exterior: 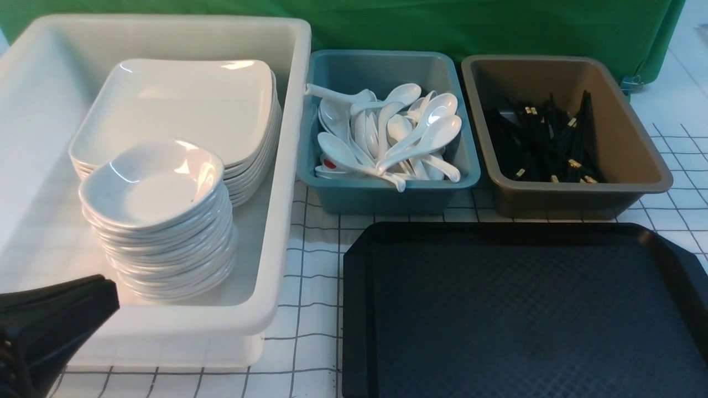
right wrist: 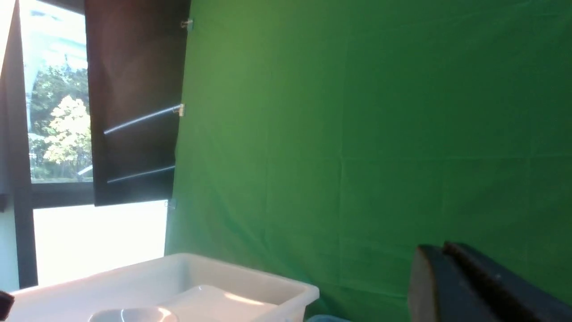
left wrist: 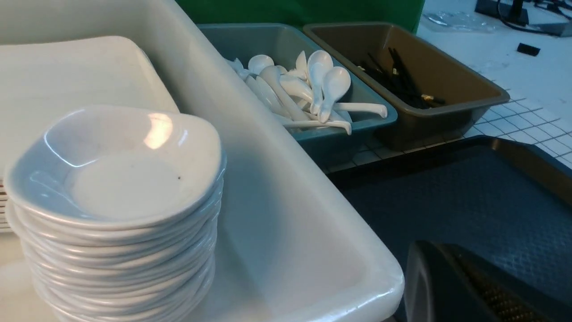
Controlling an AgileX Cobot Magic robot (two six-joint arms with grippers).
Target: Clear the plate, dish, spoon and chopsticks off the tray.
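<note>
Tray [exterior: 520, 315]: black, bare in front view, front-right on the grid cloth.
Plates [exterior: 182, 108]: stacked in white bin [exterior: 287, 166], behind the dish stack [exterior: 160, 221].
Spoons [exterior: 398, 132]: heaped in teal bin [exterior: 387, 196].
Chopsticks [exterior: 545, 141]: piled in brown bin [exterior: 636, 160].
L gripper [exterior: 83, 301]: I see jaws pressed together, holding nothing, near white bin's front.
R gripper [right wrist: 451, 264]: raised, facing green backdrop [right wrist: 357, 134]; fingers look closed, nothing btwn them.
</note>
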